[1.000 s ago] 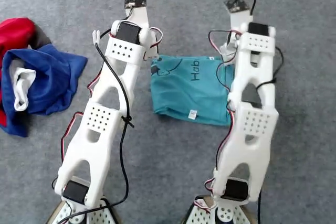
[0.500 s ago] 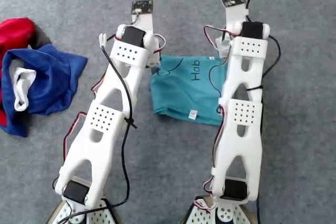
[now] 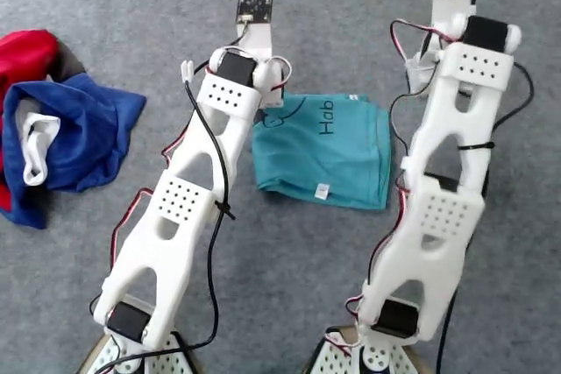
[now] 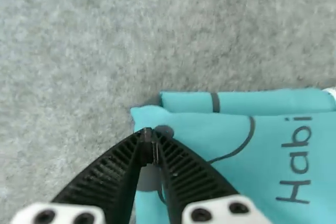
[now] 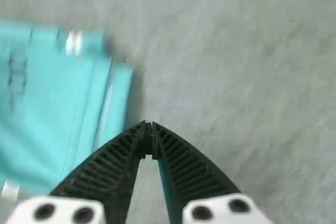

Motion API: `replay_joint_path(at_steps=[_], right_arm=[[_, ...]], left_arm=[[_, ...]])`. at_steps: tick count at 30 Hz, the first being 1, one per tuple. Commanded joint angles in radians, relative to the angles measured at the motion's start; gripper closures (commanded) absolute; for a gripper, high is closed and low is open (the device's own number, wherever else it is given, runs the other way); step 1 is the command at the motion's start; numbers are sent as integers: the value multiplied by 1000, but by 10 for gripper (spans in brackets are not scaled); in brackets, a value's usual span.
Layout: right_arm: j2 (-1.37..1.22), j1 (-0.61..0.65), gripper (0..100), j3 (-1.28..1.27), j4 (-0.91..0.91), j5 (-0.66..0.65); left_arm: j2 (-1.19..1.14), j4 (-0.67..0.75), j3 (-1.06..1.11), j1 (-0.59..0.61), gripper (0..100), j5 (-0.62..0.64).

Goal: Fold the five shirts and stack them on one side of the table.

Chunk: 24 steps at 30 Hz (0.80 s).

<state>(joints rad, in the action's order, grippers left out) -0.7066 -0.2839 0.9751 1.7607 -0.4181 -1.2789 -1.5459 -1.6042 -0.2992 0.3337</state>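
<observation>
Counting what lies around my two pairs of jaws, I find one folded teal cotton shirt [image 3: 324, 151] between them on the grey felt table [image 3: 280, 260]. Well off beyond my left jaws lies one heap of crumpled clothes. In it I can tell one blue shirt [image 3: 83, 133], one red shirt [image 3: 26, 50], a bit of white cloth [image 3: 35, 151] and a sliver of grey; how many garments that makes I cannot say. Both my arms stretch forward over the table, wrists bent down. My left gripper [image 4: 149, 140] has its jaws pressed together, tips over the teal shirt's corner; whether they touch the cloth I cannot tell. My right gripper [image 5: 148, 140] is likewise pressed together, over bare felt just beside the shirt's opposite edge.
</observation>
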Motion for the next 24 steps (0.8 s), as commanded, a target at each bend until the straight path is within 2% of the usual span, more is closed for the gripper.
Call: replay_joint_path(at_steps=[1, 3, 6, 10, 13, 16, 18, 22, 24], right_arm=[[226, -14, 984, -383, -44, -37], [300, -37, 984, -539, -114, -37], [398, -71, 984, -723, -212, -37], [524, -75, 984, -885, -227, -37], [611, -72, 983, -958, -224, -31], [693, -54, 982, -1026, -221, -23], [737, -34, 962, -1099, -227, 63], [786, 26, 843, -1254, -321, 351], [794, 72, 794, -1326, -364, 439]], left_arm=[[-17, 52, 70, -8, 899, -3], [-26, 46, 113, -1, 858, -3], [-20, 9, 96, 31, 855, -2], [-11, -17, 54, 68, 851, -2], [20, -101, -71, 99, 850, -5], [118, -166, -64, 136, 817, -9], [196, -215, -64, 166, 800, -48], [319, -219, 10, 205, 800, -140], [382, -219, 99, 211, 801, -163]])
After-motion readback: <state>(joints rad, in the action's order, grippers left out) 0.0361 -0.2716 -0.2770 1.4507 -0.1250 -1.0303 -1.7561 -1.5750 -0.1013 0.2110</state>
